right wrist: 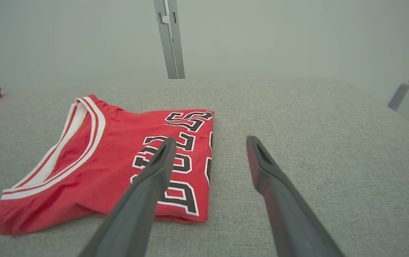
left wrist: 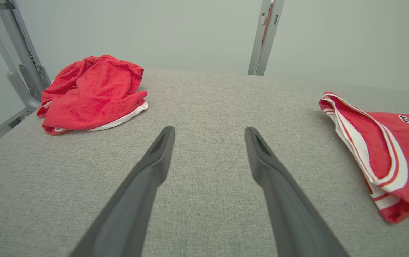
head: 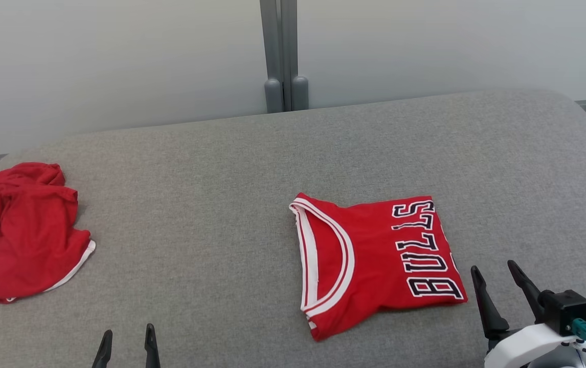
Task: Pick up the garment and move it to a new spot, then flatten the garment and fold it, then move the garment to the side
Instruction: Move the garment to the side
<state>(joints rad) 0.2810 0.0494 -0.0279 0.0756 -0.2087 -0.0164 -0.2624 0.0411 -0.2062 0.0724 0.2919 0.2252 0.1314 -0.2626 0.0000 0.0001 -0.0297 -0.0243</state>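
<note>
Long dark fingers of the left gripper (head: 128,329) and right gripper (head: 493,266) are standing wide apart, holding nothing. Just beside the right one, the folded red jersey with white trim (head: 375,260) is lying on the grey fabric surface (head: 221,179). Folding looks done, so moving it aside is pending, which calls for gripping its right edge.

You get one readable text: BULLS, black block capitals outlined in white, on the folded red jersey (head: 375,260). It runs along the jersey's 3 o'clock side, letters turned sideways, B at the 6 o'clock end. In the left wrist view you can read just the S.
</note>
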